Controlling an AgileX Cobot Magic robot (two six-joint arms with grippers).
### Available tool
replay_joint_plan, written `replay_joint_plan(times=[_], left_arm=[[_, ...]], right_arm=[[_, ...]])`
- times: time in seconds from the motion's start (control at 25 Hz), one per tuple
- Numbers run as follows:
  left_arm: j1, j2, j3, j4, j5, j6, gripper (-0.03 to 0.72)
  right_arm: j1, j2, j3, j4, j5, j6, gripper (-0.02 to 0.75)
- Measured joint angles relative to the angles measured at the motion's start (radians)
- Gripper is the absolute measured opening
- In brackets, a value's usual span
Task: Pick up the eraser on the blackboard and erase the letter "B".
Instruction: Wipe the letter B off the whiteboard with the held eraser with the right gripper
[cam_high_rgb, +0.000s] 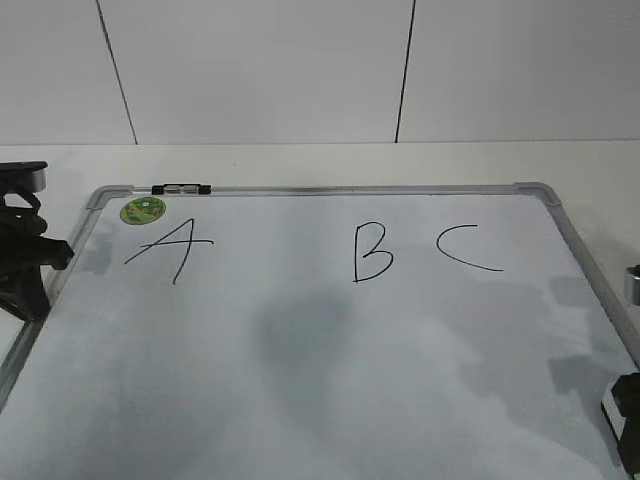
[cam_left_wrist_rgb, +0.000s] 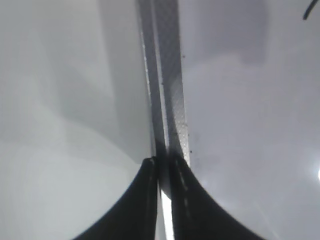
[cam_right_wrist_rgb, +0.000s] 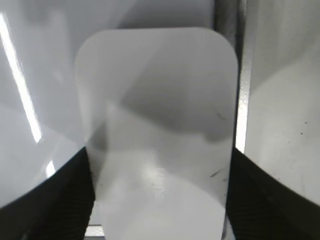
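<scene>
A pale cream table (cam_high_rgb: 300, 165) runs to its far edge, where it meets a white panelled wall (cam_high_rgb: 260, 70) — two thin dark seams cross the wall, leaning slightly. Light is soft and even — faint grey shadows lie near the table's middle.

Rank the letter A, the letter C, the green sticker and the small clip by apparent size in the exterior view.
1. Letter A
2. Letter C, slightly smaller, nearly alike
3. Clip and green sticker: too similar to rank; the clip is longer, the sticker rounder.
</scene>
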Motion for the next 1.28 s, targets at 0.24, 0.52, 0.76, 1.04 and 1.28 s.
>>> replay_joint_plan(times=[0.24,0.52,0.76,1.04,1.28], left_arm=[[0.000,0.000,0.000,-0.001,0.000,0.000,0.025],[0.000,0.000,0.000,-0.003,0.000,0.000,0.022],[0.000,0.000,0.000,-0.005,0.000,0.000,0.022],[0.000,0.000,0.000,-0.005,0.000,0.000,0.022],[0.000,0.000,-0.002,-0.005,0.000,0.000,0.021]], right_arm=[[0.000,0.000,0.000,0.000,0.003,-0.002,0.564],[0.000,0.004,-0.027,0.009,0.070,-0.002,0.562],[0.000,-0.029,-0.168,0.005,0.167,0.000,0.562],[0.000,-0.031,-0.278,0.005,0.230,0.000,0.562],[0.069,0.012,-0.441,0.003,0.260,0.000,0.562]])
